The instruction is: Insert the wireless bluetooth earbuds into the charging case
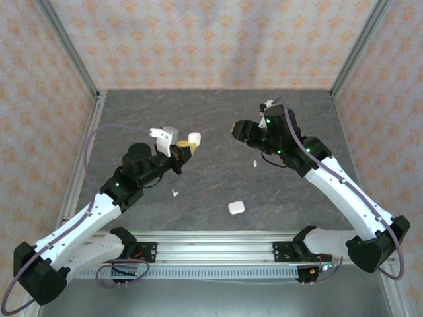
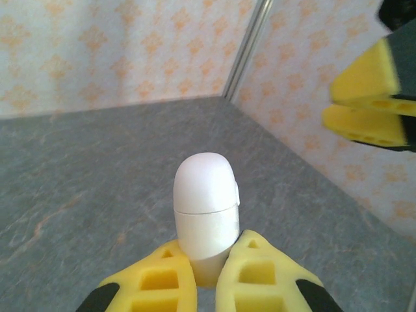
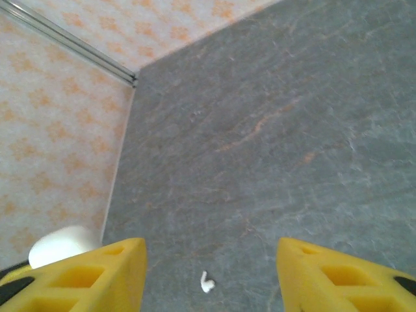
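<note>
Two cases [image 1: 193, 139] [image 1: 236, 207], one clamped in left end effector [image 2: 207, 265]; right end effector [image 3: 209, 253] agape; two earbuds [image 1: 174, 193] [image 1: 255, 163].

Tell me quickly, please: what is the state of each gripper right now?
Left gripper: shut on the white charging case.
Right gripper: open, holding nothing.

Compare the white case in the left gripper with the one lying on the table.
The held case is clamped by the left gripper; the loose case lies free on the table. The held case is farther back; the loose case is nearer the table's front edge. The held case's lid is shut; the loose case's is too small to judge. Both are white and rounded.
</note>
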